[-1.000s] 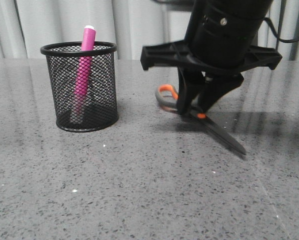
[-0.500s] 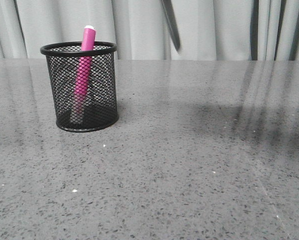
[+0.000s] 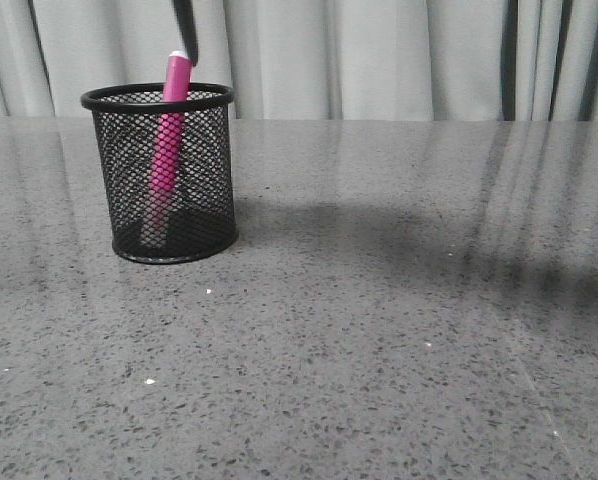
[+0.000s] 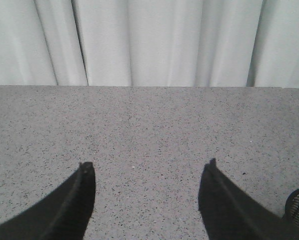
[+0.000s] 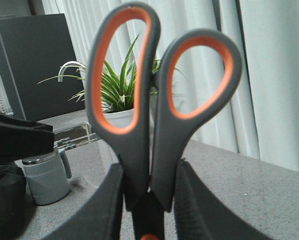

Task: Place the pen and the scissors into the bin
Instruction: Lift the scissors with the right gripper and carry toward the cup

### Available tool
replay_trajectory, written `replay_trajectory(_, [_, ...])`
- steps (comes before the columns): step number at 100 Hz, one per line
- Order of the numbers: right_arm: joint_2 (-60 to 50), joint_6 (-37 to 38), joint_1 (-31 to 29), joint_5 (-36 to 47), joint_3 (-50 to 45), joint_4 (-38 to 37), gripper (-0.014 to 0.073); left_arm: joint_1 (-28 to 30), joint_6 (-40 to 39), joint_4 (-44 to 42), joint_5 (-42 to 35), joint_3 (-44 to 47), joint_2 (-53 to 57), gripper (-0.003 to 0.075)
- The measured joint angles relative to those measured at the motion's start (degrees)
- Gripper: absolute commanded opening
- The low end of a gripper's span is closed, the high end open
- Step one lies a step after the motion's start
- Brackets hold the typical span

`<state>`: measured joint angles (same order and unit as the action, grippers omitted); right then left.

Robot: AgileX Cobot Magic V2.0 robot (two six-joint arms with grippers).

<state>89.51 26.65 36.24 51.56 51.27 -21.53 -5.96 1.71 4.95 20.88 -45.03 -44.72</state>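
The black wire-mesh bin (image 3: 169,175) stands on the grey table at the left, and the magenta pen (image 3: 167,130) stands upright inside it, white tip above the rim. The dark blade tip of the scissors (image 3: 186,25) hangs from the top edge of the front view, just above the bin's rim. In the right wrist view my right gripper (image 5: 149,169) is shut on the scissors (image 5: 159,125) below their orange-lined loops. My left gripper (image 4: 148,165) is open and empty over bare table, with the bin's edge (image 4: 298,204) beside one finger.
The grey speckled table (image 3: 379,330) stretches right and forward of the bin. Pale curtains hang behind it. The right wrist view shows a potted plant (image 5: 120,87), a grey mug (image 5: 45,175) and a dark cabinet (image 5: 34,60) to the side.
My right gripper has lifted the scissors off the table at the right, risen out of the front view and carried them left. Only the blade tip now shows above the bin.
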Motion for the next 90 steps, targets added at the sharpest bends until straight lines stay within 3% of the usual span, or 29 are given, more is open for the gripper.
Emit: replay_trajectory(90, [10.7,-4.5,0.0,0.8,2.7,-0.2,-0.0068,0.0,0.0,0.0,0.0,0.0,0.0,0.0418])
